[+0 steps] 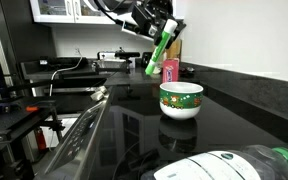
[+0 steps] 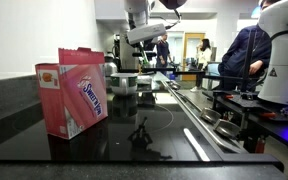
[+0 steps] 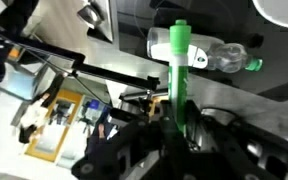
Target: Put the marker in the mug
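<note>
My gripper (image 1: 156, 28) is shut on the green marker (image 1: 159, 52) and holds it high above the black counter, tilted, with its tip pointing down. The white mug (image 1: 181, 100) with a green rim band stands on the counter below and a little to the right of the marker tip. In the wrist view the marker (image 3: 179, 65) sticks out from between the fingers (image 3: 177, 125), and a white edge of the mug (image 3: 284, 8) shows at the top right. In an exterior view the gripper (image 2: 149, 30) hangs above the counter; the mug and marker show there.
A pink container (image 1: 170, 70) stands behind the mug, well away from the marker. A big clear green-capped bottle (image 1: 239, 165) lies at the counter's front and also shows in the wrist view (image 3: 209, 50). A pink box (image 2: 74, 92) stands in the foreground. A stove (image 1: 74, 120) adjoins the counter.
</note>
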Robot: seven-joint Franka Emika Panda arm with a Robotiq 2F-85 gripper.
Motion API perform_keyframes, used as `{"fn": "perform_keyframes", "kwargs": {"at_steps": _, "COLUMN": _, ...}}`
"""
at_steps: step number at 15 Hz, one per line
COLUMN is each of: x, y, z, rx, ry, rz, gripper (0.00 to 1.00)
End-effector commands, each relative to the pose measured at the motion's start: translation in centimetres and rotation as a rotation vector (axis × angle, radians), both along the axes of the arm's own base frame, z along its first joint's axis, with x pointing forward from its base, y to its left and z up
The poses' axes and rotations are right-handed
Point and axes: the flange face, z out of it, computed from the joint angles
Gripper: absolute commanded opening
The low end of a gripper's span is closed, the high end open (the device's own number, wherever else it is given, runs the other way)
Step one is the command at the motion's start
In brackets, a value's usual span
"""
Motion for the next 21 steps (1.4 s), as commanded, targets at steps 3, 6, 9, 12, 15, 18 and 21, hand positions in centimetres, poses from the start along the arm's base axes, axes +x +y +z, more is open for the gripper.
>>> {"fn": "perform_keyframes", "kwargs": {"at_steps": 3, "x": 4.0, "y": 3.8, "z": -2.8, "rx": -0.177, "ry": -0.013, "rz": 0.150, "gripper": 0.05}}
{"fn": "perform_keyframes", "kwargs": {"at_steps": 6, "x": 5.2, "y": 6.1, "z": -4.1, "rx": -0.239, "ry": -0.067, "rz": 0.290, "gripper": 0.05}}
{"fn": "perform_keyframes", "kwargs": {"at_steps": 9, "x": 5.5, "y": 8.0, "z": -5.1, "rx": -0.244, "ry": -0.109, "rz": 0.367, "gripper": 0.05}}
{"fn": "perform_keyframes", "kwargs": {"at_steps": 12, "x": 5.0, "y": 10.7, "z": -6.5, "rx": -0.215, "ry": -0.110, "rz": 0.385, "gripper": 0.05}}
{"fn": "perform_keyframes", "kwargs": {"at_steps": 15, "x": 4.4, "y": 12.9, "z": -8.0, "rx": -0.205, "ry": -0.097, "rz": 0.417, "gripper": 0.05}}
{"fn": "perform_keyframes", "kwargs": {"at_steps": 18, "x": 4.3, "y": 13.3, "z": -9.3, "rx": -0.217, "ry": -0.096, "rz": 0.395, "gripper": 0.05}}
{"fn": "perform_keyframes", "kwargs": {"at_steps": 21, "x": 4.1, "y": 12.5, "z": -10.3, "rx": -0.222, "ry": -0.093, "rz": 0.362, "gripper": 0.05}}
